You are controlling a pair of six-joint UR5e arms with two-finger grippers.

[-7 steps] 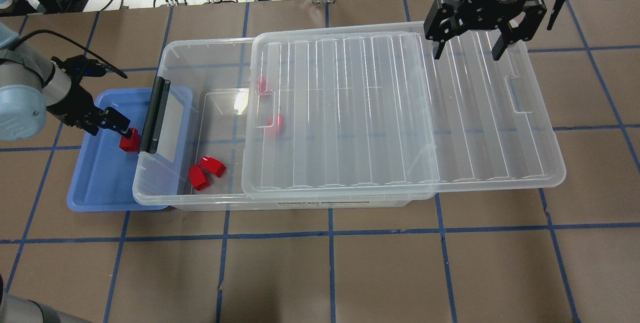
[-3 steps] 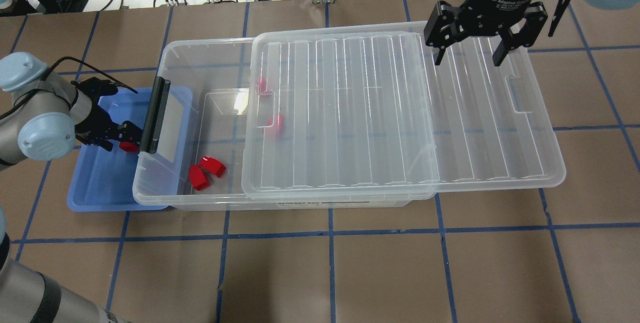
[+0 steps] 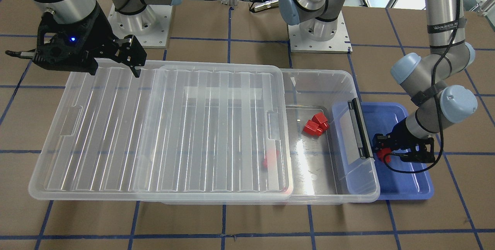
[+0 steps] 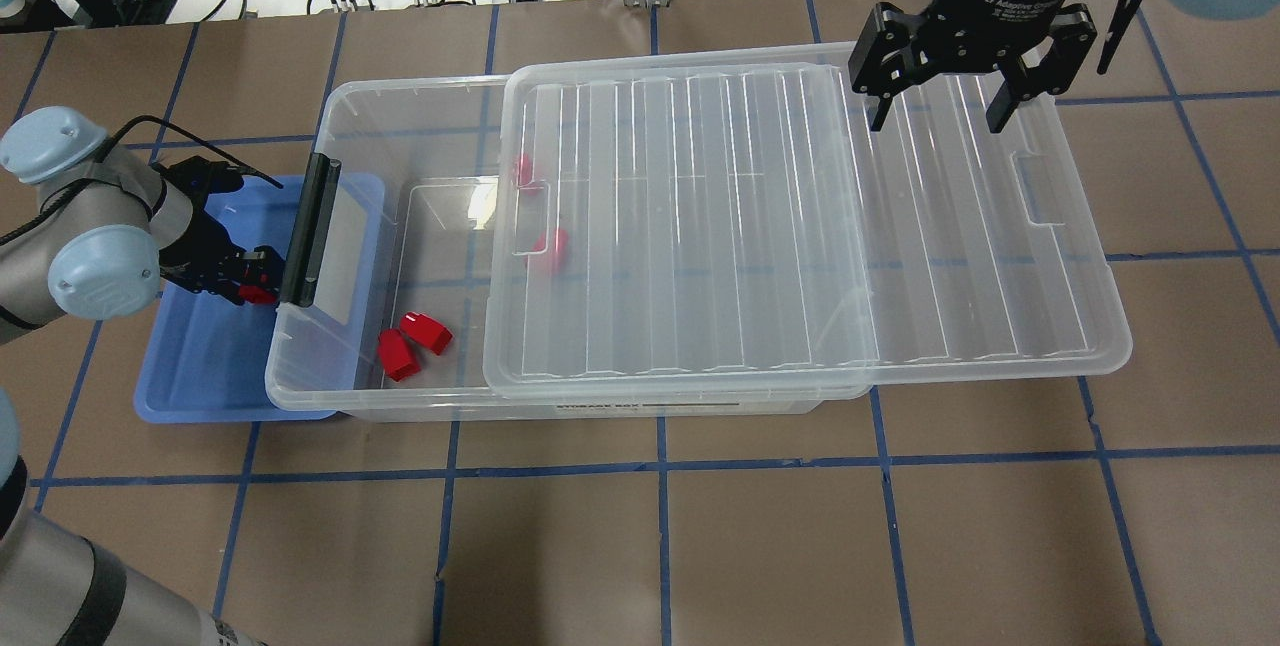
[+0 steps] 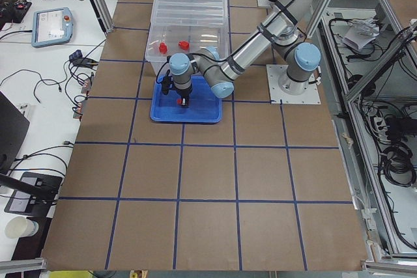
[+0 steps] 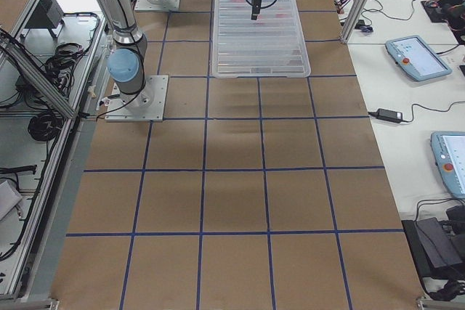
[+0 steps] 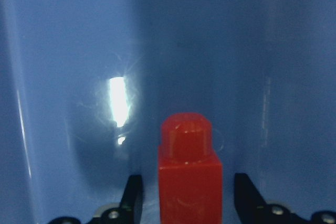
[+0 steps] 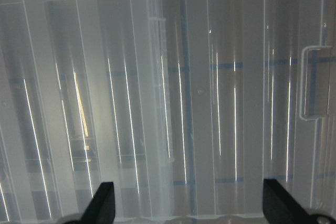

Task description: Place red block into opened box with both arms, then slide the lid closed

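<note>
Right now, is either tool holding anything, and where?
Nothing held. Left tool straddles the red block, gaps both sides; right tool hangs open over the lid.

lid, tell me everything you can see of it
The lid is a large clear plastic sheet with parallel ribs, a raised rim and a rectangular tab recess at each short end. It lies flat on the box, slid toward the robot's right, overhanging that end and leaving the handle end uncovered. The right gripper hangs open above its far right corner.
</note>
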